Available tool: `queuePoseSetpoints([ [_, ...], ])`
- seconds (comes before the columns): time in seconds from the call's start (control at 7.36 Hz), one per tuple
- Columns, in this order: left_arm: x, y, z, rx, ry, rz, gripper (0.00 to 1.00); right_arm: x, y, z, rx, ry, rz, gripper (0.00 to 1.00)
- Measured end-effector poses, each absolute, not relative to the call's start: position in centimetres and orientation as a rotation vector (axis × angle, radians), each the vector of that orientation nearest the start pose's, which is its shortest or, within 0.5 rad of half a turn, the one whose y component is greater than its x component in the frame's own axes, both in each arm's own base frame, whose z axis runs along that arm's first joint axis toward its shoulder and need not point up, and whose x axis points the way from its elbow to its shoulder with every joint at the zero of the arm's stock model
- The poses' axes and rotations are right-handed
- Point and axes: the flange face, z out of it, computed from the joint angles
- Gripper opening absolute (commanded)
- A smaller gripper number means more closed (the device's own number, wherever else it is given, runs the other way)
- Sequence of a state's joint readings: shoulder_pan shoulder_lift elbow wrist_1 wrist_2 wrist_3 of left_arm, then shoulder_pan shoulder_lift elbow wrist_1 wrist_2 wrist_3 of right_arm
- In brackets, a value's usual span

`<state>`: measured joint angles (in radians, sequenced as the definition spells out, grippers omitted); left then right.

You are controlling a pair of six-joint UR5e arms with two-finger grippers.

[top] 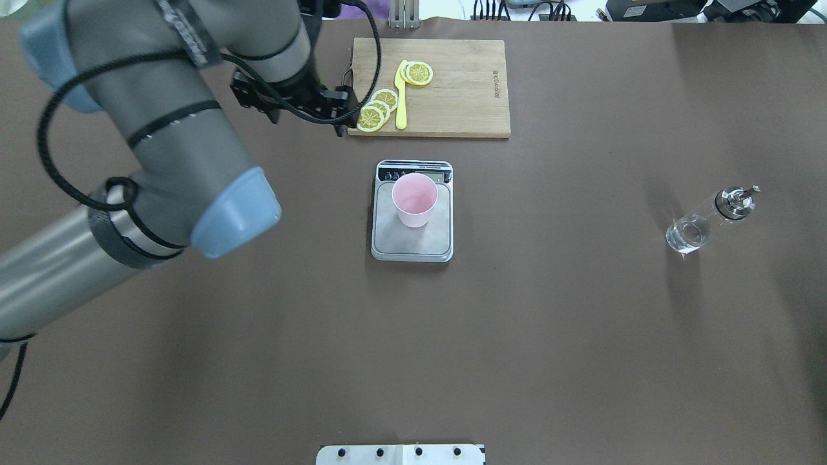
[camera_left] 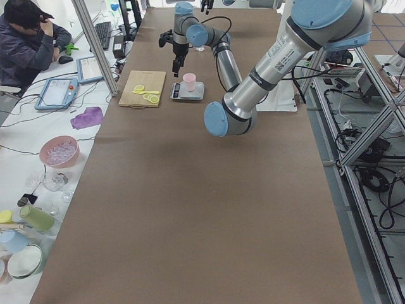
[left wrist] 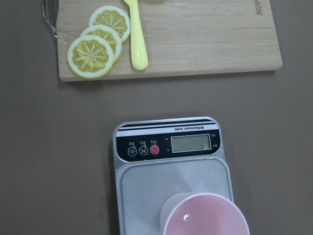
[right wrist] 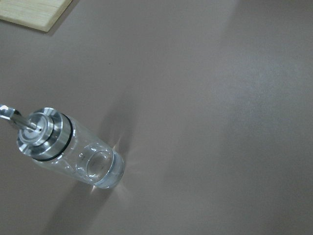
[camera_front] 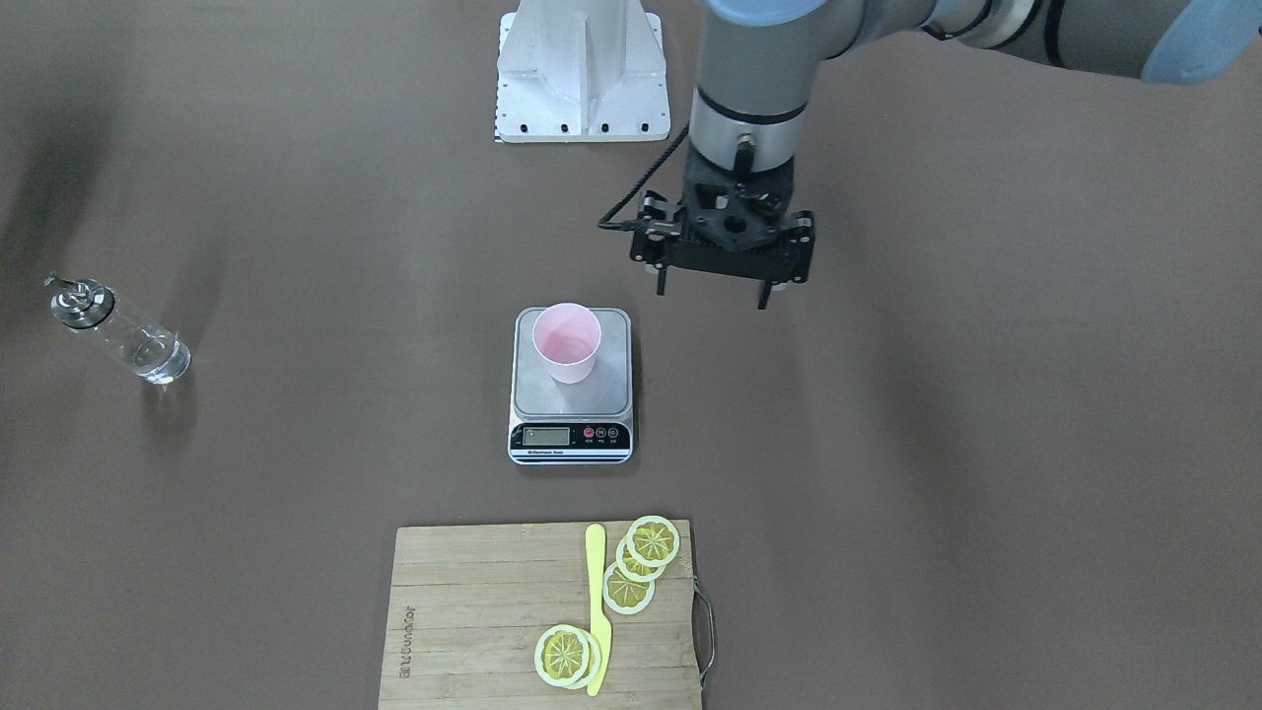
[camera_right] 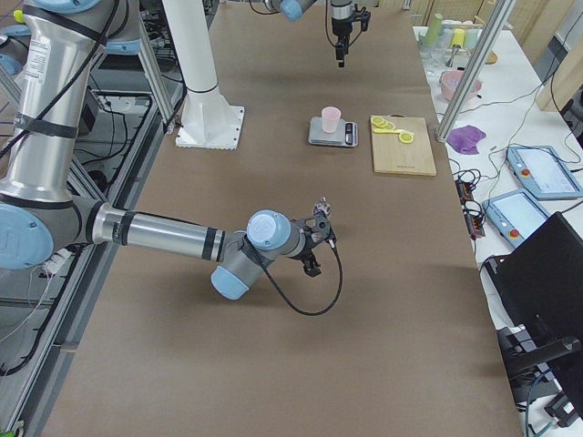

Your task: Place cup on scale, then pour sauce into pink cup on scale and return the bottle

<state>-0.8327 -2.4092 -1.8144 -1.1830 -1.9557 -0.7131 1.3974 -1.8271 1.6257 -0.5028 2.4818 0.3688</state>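
Two robot arms work at a brown table (top: 549, 355), described here from left to right as seen from over the robot's shoulders. At the far left, the left arm reaches in high across the table. The left gripper (camera_front: 712, 291) hangs in the air with its two fingers spread apart and nothing between them, off to the left of the scale and clear of the cup.

Toward the far edge, near the middle, lies a bamboo cutting board (top: 465, 84) with several lemon slices (top: 371, 117) and a yellow knife (top: 401, 97) on it.

Just in front of the board, at the table's centre, sits the scale (top: 400, 242), its display strip facing the board. The pale pink cup (top: 413, 199) stands upright on the steel platform, mouth up.

Well to the right, alone on the bare table, the clear glass bottle (top: 704, 219) stands upright with its silver spout cap on.

The right gripper (camera_right: 310, 250) shows only from the side, off to the right of the bottle, so whether its fingers are apart or together cannot be told.
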Motion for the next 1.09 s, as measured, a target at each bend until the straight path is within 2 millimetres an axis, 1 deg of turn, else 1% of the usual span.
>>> queuePoseSetpoints([
  [0.14, 29.6, -55.4, 13.6, 0.285, 0.653, 0.234, 0.98, -1.3, -39.3, 61.5, 0.548, -1.031, -0.224, 1.00],
  [0.27, 22.6, -57.6, 18.0, 0.287, 0.603, 0.326, 0.98, -1.4, -39.4, 61.5, 0.550, -1.032, -0.225, 1.00],
  [0.41, 15.1, -59.3, 23.1, 0.278, 0.589, 0.408, 0.98, -1.4, -39.5, 61.6, 0.548, -1.032, -0.224, 1.00],
  [0.54, 7.8, -60.0, 28.3, 0.265, 0.596, 0.453, 0.98, -1.4, -39.5, 61.7, 0.547, -1.032, -0.224, 1.00],
  [0.68, 1.5, -59.6, 34.3, 0.235, 0.611, 0.473, 0.98, -1.4, -39.5, 61.7, 0.546, -1.033, -0.225, 1.00],
  [0.82, -3.1, -58.5, 41.1, 0.195, 0.625, 0.495, 0.98, -1.4, -39.4, 61.8, 0.546, -1.033, -0.226, 1.00],
  [0.95, -7.0, -56.6, 48.3, 0.175, 0.638, 0.478, 0.98, -1.4, -39.3, 61.9, 0.548, -1.034, -0.228, 1.00],
  [1.09, -9.9, -54.0, 54.3, 0.176, 0.651, 0.416, 0.98, -1.4, -39.2, 62.2, 0.553, -1.035, -0.231, 1.00],
])
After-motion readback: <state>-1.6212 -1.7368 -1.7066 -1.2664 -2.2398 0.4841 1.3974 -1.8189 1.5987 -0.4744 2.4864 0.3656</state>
